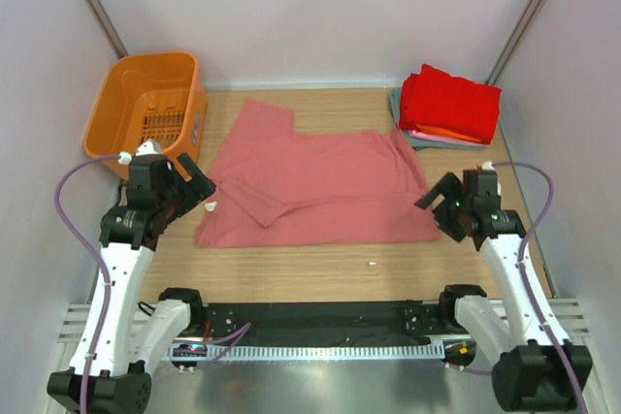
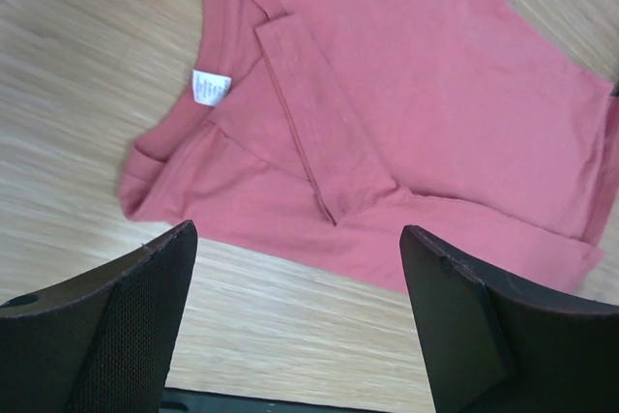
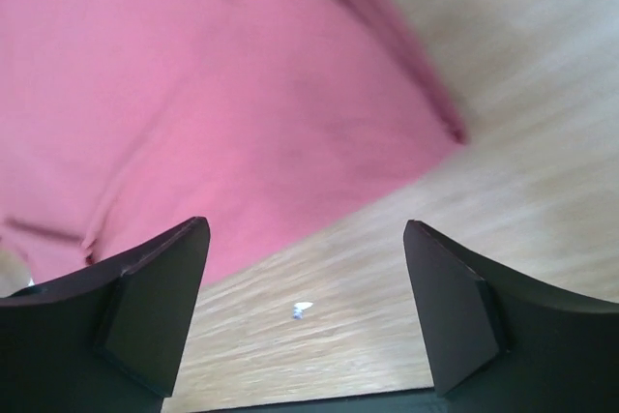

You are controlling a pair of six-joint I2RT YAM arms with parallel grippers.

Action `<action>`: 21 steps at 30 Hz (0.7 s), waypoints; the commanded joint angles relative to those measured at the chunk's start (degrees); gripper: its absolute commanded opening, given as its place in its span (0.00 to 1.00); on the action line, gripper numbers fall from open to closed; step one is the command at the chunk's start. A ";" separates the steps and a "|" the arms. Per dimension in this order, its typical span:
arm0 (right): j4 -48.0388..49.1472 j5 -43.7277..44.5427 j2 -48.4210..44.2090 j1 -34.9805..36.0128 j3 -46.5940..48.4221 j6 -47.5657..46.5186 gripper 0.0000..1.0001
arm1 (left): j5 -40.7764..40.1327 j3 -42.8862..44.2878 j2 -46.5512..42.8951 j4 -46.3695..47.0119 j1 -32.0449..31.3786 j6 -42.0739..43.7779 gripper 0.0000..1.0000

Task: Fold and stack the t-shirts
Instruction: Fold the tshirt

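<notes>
**Now: both grippers free, pink shirt lying mid-table**

Left gripper [image 1: 199, 186]: jaws wide apart, nothing between them. It hovers over the neck end of the pink shirt [image 1: 320, 186]. Right gripper [image 1: 437, 203]: jaws apart too, empty, over the shirt's near right corner.

Pink shirt: spread across the middle of the table [image 1: 320, 269], neck to the left with the white label [image 2: 211, 87] showing. One sleeve is turned in over the body.

Handling, as I judge it: light, limp cotton, not fragile. It will sag and drag rather than hold a shape. Best pinched at edges, meaning hem corners and the shoulder seam, with both arms lifting together.

Count:
- one pink shirt, open
- one stack [image 1: 448, 104] at the far right corner, with four folded layers showing: red on top, then orange, pale pink and grey-blue
- one basket [image 1: 146, 104], far left
- one white scrap [image 1: 372, 264] on the bare wood
</notes>
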 commanded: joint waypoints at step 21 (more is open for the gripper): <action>0.19 18.60 76.37 65.61 79.63 -26.97 0.39 | -13.69 -1.10 -6.83 -0.04 1.66 8.84 0.90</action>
